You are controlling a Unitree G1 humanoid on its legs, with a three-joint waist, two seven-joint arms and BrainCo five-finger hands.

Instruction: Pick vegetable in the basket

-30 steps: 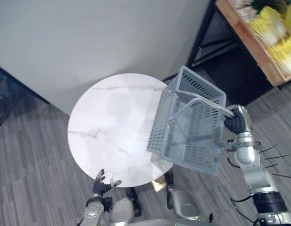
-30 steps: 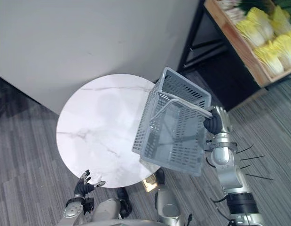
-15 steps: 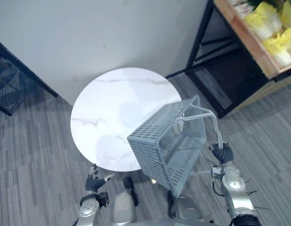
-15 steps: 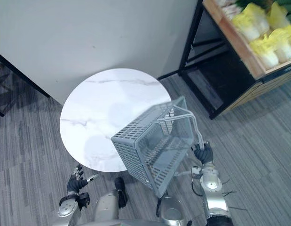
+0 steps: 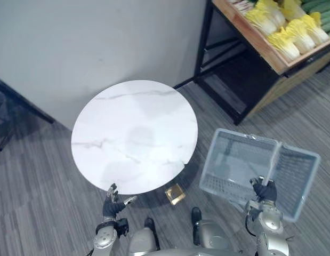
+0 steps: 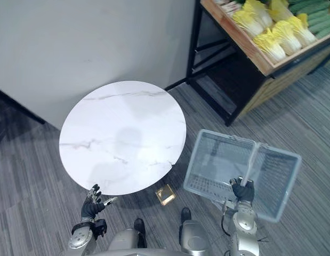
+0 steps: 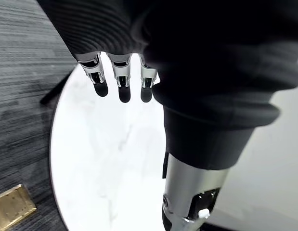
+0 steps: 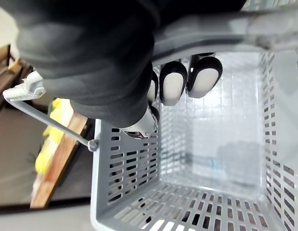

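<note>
A grey plastic basket (image 5: 234, 165) hangs level over the floor to the right of the round table, and it is empty inside (image 8: 226, 144). My right hand (image 5: 266, 191) is shut on the basket's handle (image 5: 272, 164), fingers curled round the bar (image 8: 226, 33). Yellow-green leafy vegetables (image 5: 284, 40) lie in a wooden crate (image 5: 260, 45) on a dark shelf at the upper right. My left hand (image 5: 112, 202) hangs low by the table's near edge with fingers (image 7: 121, 79) straight and nothing in it.
A round white marble table (image 5: 134, 136) stands in the middle before a pale wall. A small golden block (image 5: 175, 194) lies on the grey floor under its near edge. The dark metal shelf frame (image 5: 207, 48) rises beside the table at the right.
The basket has swung down from its tilt over the table's right side and now hangs level to the right of it. The camera has turned, showing more of the vegetable shelf.
</note>
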